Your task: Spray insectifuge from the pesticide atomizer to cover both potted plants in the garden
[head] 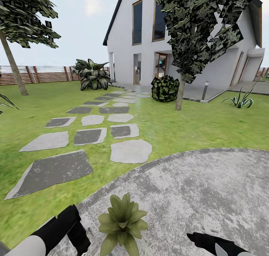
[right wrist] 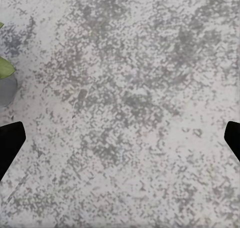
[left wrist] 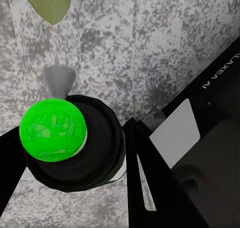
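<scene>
A dark, green-capped bottle, seemingly the pesticide atomizer (left wrist: 70,148), sits pinched in the left gripper's (head: 76,231) jaws, just beside the potted plant (head: 121,218). The right gripper's (right wrist: 120,138) jaws are spread. Spraying comes next: aim the nozzle at its leaves.

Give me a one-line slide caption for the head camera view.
A potted plant sits on the grey stone patio between the robot's two arms, with stepping stones leading to a white house.

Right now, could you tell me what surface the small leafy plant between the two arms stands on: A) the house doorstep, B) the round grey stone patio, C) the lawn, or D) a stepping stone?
B: in the head view the potted plant stands on the speckled grey patio, just inside its curved edge.
</scene>
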Available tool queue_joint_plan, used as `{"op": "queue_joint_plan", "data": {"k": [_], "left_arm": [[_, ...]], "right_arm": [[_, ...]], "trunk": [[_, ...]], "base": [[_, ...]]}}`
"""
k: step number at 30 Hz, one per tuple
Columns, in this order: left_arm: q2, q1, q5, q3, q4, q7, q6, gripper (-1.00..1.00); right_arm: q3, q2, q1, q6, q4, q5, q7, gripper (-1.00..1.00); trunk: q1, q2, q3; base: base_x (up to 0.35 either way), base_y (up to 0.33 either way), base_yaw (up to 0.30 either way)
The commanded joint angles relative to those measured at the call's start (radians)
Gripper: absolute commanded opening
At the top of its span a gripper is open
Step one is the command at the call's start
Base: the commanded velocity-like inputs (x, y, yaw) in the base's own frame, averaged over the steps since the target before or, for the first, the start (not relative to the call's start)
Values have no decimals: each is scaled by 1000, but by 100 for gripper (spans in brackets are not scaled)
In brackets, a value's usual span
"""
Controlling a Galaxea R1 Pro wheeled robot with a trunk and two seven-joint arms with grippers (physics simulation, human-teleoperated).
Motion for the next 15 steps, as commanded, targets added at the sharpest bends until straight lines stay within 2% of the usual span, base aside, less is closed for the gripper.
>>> {"op": "queue_joint_plan", "data": {"k": [1, 13, 15], "left_arm": [[-1, -1, -8, -2, -2, -7, 3, -100], [-3, -1, -8, -1, -10, -6, 4, -100], [-3, -1, -11, 19, -10, -5, 4, -100]], "right_arm": [[-2, 0, 0, 4, -1, -8, 4, 100], [-2, 0, 0, 4, -1, -8, 5, 100], [-2, 0, 0, 4, -1, -8, 5, 100]], "trunk": [[0, -1, -1], [0, -1, -1], [0, -1, -1]], "base": [[0, 0, 0], [0, 0, 0], [0, 0, 0]]}}
